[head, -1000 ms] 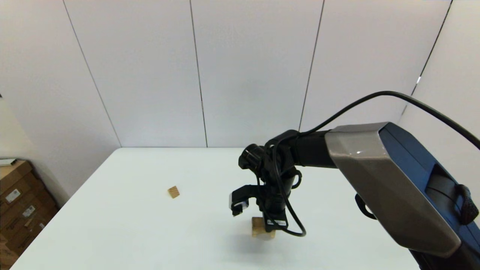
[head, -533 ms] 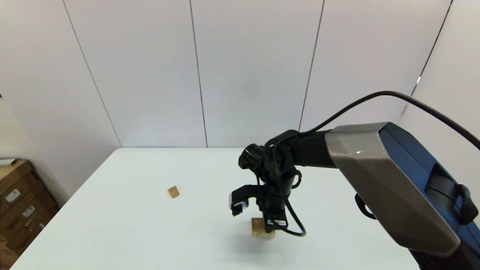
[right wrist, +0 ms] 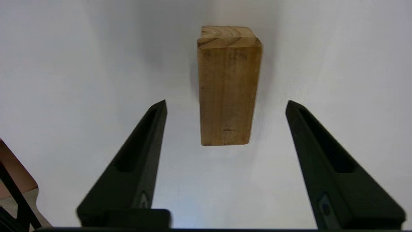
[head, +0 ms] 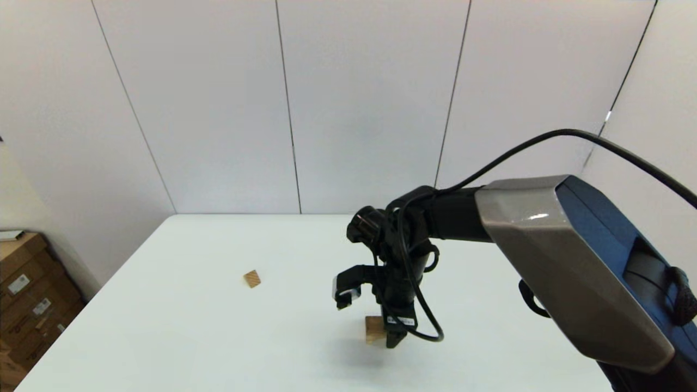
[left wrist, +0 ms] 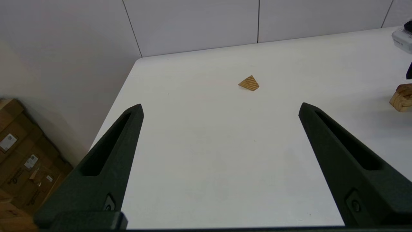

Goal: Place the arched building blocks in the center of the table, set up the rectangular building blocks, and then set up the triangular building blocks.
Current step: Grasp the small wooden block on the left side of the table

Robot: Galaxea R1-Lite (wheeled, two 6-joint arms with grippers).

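The arched building block (head: 374, 329) stands near the middle of the white table (head: 218, 337). Its curved cut-out shows only in the left wrist view (left wrist: 400, 96); the right wrist view shows a plain tan face and end grain (right wrist: 227, 87). My right gripper (head: 384, 335) points down over it, open, its fingers (right wrist: 226, 101) on either side without touching. The triangular block (head: 251, 279), small with striped grain, lies alone to the left (left wrist: 249, 83). My left gripper (left wrist: 220, 104) hangs open and empty, short of the wedge. The rectangular block is out of view.
Stacked cardboard boxes (head: 27, 294) stand on the floor beyond the table's left edge (left wrist: 22, 161). A grey panelled wall closes off the far side. The right arm's thick blue-grey link (head: 572, 261) fills the right of the head view.
The right gripper has opened, and a black finger now covers the right part of the block in the head view. The block and the wedge have stayed put.
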